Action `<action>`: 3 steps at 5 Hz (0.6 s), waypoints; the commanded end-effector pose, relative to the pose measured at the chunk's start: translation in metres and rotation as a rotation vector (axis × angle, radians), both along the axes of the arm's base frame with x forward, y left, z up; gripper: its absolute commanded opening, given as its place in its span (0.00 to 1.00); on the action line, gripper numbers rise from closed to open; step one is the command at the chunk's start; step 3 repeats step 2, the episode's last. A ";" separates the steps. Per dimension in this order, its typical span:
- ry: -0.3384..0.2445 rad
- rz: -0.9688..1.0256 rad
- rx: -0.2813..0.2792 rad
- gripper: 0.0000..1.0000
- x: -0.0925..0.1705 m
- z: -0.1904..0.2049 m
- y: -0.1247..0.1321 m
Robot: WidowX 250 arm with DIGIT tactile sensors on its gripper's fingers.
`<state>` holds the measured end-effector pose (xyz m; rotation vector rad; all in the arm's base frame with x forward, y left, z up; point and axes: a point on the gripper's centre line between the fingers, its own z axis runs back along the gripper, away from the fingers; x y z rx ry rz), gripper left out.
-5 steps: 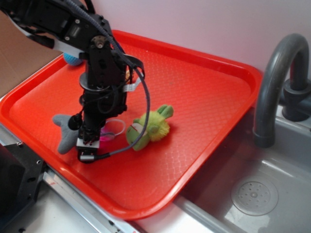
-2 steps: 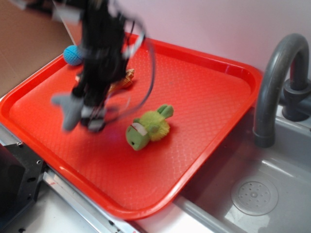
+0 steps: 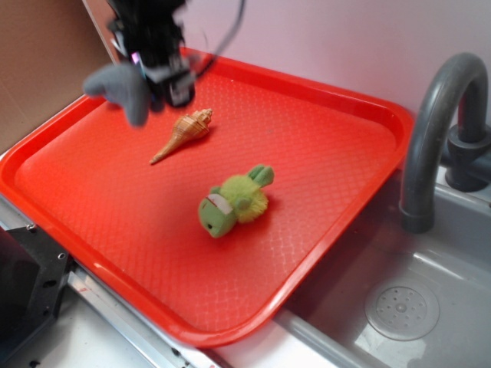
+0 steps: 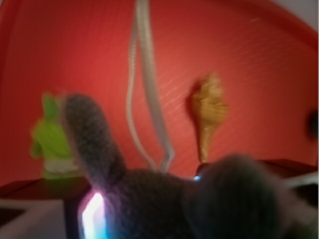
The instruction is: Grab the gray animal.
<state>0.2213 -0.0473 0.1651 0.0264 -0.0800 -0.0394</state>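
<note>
My gripper is shut on the gray animal, a soft gray felt plush, and holds it high above the far left part of the red tray. The plush hangs out to the left of the fingers. In the wrist view the gray animal fills the lower frame, blurred, with its pale loop dangling over the tray. The jaws themselves are partly hidden behind the plush there.
A lime-green fuzzy plush lies mid-tray, also in the wrist view. A tan seashell lies below the gripper. A gray faucet and sink stand at the right.
The gripper has risen from the tray's front left and moved toward the back, carrying the gray animal up with it. The seashell is now uncovered. The green plush has not moved.
</note>
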 end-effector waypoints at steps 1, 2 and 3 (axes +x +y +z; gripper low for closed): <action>-0.214 0.190 -0.150 0.00 -0.017 0.060 0.023; -0.140 0.131 -0.186 0.00 -0.012 0.050 0.030; -0.140 0.131 -0.186 0.00 -0.012 0.050 0.030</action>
